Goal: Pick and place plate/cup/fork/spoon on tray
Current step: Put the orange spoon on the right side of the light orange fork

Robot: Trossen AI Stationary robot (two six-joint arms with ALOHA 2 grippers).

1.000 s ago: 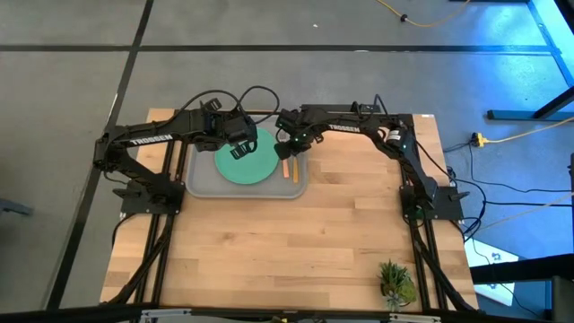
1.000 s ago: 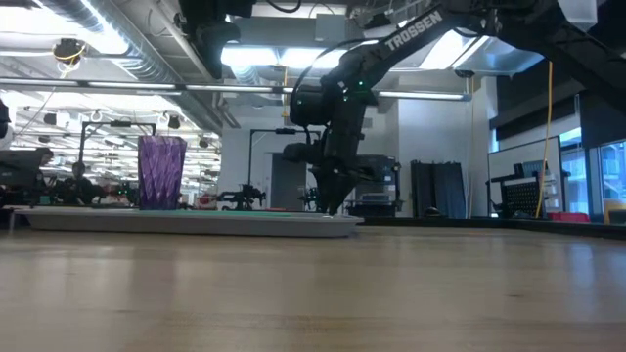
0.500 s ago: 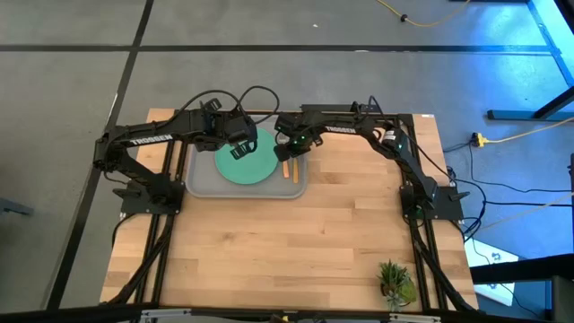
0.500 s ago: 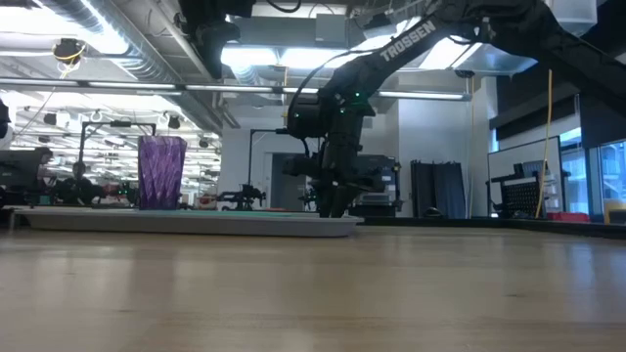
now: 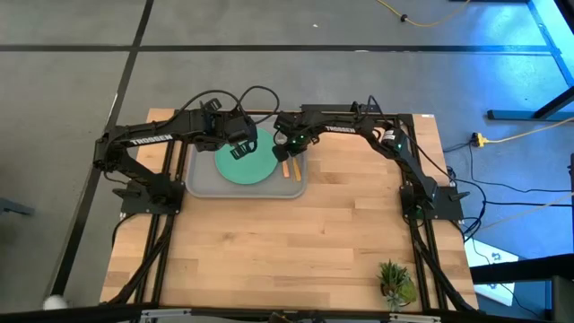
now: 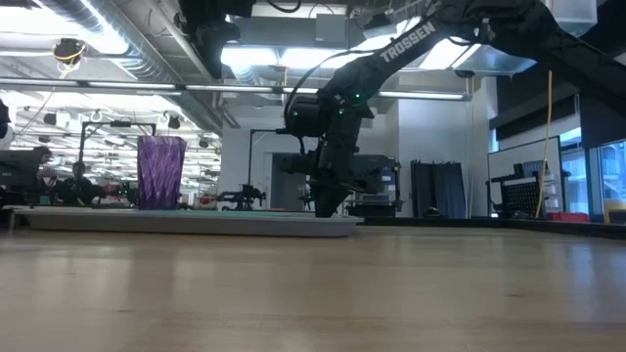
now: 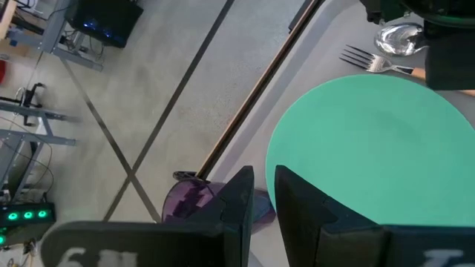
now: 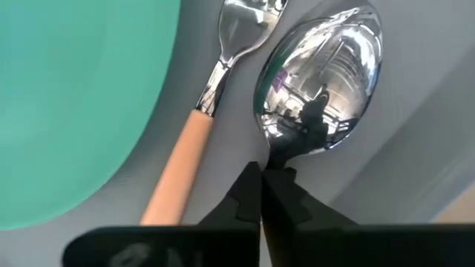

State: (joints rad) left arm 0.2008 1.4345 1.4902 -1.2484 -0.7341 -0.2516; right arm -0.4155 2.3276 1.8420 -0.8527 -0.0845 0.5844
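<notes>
Right claw (image 8: pixel 261 194) sitting on the spoon (image 8: pixel 318 93) neck, over the tray (image 5: pixel 202 184).
Claw fingers are pinched together at the spoon's neck; whether they're clamping the spoon or just closed above it, can't tell. Spoon is lying beside the fork (image 8: pixel 215 93), both just off the plate (image 5: pixel 246 161) edge, inside the tray on the tabletop (image 5: pixel 287 251). Cup (image 6: pixel 161 172) is standing on the tray's far side. Left claw (image 7: pixel 263 193) is hovering over plate and cup, fingers slightly apart, holding nothing. Looks like the last piece is already down; next move likely calls for releasing and lifting straight up without dragging the spoon.
</notes>
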